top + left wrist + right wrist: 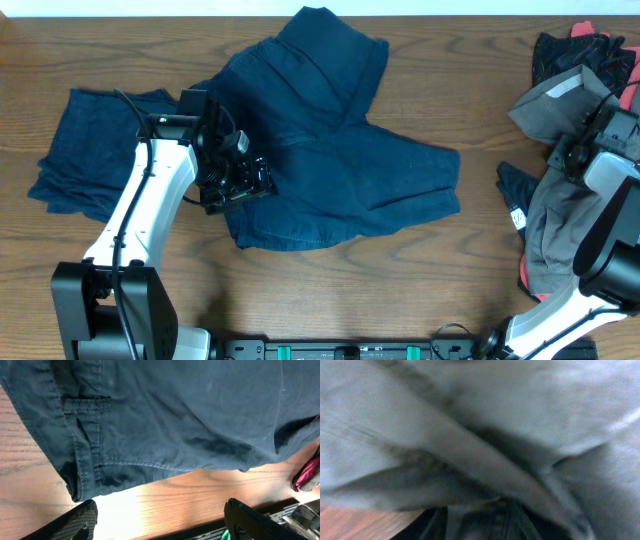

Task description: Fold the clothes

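Overhead first: the big dark navy denim-like garment [330,150] is sprawled crumpled mid-table, and a smaller rumpled navy piece of cloth [85,150] lies at 9 o'clock. The left claw [235,180] hangs at the big garment's 9 o'clock edge. Over at 3 o'clock the right claw [575,150] is nosed into the grey collared fabric shirt [555,215], with black and coral-red fabric items [585,50] at 2 o'clock.

Left wrist: the left claw [160,507] is spread wide with nothing in it, just bare brown wood-grain table [175,495] between the fingers [75,522]. The garment's hem [165,462] sits toward 6. My worry is it pinches one layer of that doubled seam, so the cloth drags and bunches.

Right wrist: blurry grey shirt [480,425] fills everything, so I can't tell if that claw is clenched. It could haul up neighbouring items too
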